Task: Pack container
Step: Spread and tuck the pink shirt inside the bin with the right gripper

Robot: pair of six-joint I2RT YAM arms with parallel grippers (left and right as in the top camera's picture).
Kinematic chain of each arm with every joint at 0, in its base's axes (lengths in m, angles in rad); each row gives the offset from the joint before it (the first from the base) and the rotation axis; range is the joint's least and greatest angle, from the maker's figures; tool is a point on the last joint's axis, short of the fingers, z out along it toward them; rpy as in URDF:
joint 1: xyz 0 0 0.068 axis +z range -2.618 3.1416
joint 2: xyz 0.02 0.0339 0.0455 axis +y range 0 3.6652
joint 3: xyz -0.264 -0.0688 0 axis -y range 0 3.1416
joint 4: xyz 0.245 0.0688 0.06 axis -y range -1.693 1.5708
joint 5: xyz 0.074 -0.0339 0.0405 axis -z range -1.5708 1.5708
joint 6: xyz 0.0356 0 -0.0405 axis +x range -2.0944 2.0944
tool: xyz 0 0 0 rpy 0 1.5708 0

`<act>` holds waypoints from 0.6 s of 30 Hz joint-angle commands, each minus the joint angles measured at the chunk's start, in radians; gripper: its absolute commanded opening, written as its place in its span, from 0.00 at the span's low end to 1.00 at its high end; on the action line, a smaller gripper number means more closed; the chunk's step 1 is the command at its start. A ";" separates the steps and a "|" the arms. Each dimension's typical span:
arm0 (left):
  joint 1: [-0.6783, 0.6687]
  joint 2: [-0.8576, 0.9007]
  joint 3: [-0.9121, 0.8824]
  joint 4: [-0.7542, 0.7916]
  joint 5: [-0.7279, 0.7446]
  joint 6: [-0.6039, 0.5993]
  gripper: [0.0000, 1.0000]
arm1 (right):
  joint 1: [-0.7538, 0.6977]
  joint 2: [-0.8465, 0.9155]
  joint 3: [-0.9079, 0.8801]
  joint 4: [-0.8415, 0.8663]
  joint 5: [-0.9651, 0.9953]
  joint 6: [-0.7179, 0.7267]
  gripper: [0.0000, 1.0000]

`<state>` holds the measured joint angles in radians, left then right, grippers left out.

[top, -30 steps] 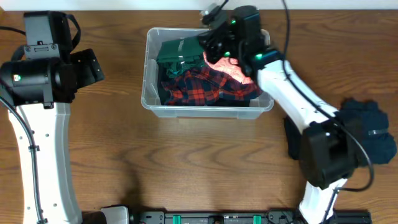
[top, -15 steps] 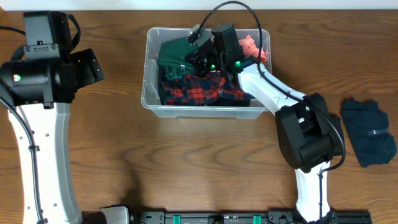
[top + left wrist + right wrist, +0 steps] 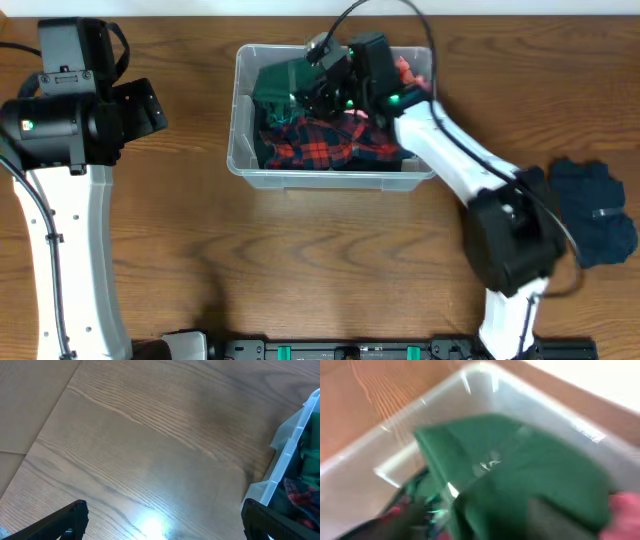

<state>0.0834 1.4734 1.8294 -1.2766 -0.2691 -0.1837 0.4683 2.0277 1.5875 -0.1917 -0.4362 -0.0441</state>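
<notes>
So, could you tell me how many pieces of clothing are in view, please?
4: a green piece, a red plaid piece and a pink piece in the tub; a navy piece on the table to its right. Others may be hidden underneath.

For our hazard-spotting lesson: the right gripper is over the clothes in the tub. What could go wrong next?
1. The right gripper is close above the green cloth and plaid cloth; pulling away could snag fabric and drag it out of the container.
2. The container looks full; the dark blue cloth on the table may not fit and could spill over.
</notes>
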 commanded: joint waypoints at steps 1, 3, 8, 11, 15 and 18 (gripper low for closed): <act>0.003 -0.002 0.005 -0.002 -0.013 -0.002 0.98 | -0.034 -0.170 0.002 -0.035 0.014 -0.005 0.99; 0.003 -0.002 0.005 -0.002 -0.013 -0.002 0.98 | -0.051 -0.230 0.002 -0.091 0.014 -0.005 0.99; 0.003 -0.002 0.005 -0.002 -0.013 -0.002 0.98 | -0.095 -0.364 0.002 -0.296 0.013 -0.006 0.99; 0.003 -0.002 0.005 -0.002 -0.013 -0.002 0.98 | -0.120 -0.435 0.002 -0.459 0.016 -0.045 0.99; 0.003 -0.002 0.005 -0.002 -0.013 -0.002 0.98 | -0.183 -0.510 0.002 -0.665 0.101 0.002 0.99; 0.003 -0.002 0.005 -0.002 -0.013 -0.002 0.98 | -0.252 -0.546 0.002 -0.827 0.212 0.176 0.99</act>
<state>0.0834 1.4734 1.8290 -1.2766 -0.2695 -0.1837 0.2787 1.5253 1.5898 -0.9466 -0.3519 -0.0212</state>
